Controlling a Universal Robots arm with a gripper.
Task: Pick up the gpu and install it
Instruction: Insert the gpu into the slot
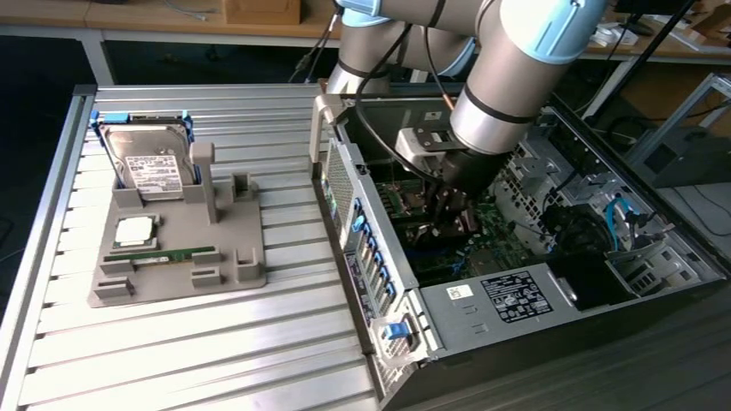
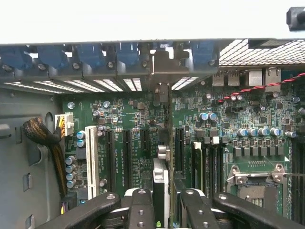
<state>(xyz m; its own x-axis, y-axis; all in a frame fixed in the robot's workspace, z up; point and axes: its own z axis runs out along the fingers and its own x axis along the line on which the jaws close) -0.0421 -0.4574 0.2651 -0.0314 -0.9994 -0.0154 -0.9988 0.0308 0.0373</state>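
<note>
Card handling is my concern: the gpu is a thin, stiff, light board, fragile on its faces, so I judge the top edge the only safe place to pinch it. My gripper has its jaws closed on that edge, holding the card edge-on above the green motherboard inside the open computer case. Its silver bracket points toward the case's slotted rear wall. On the exterior view's left, the grey holder keeps a hard drive.
</note>
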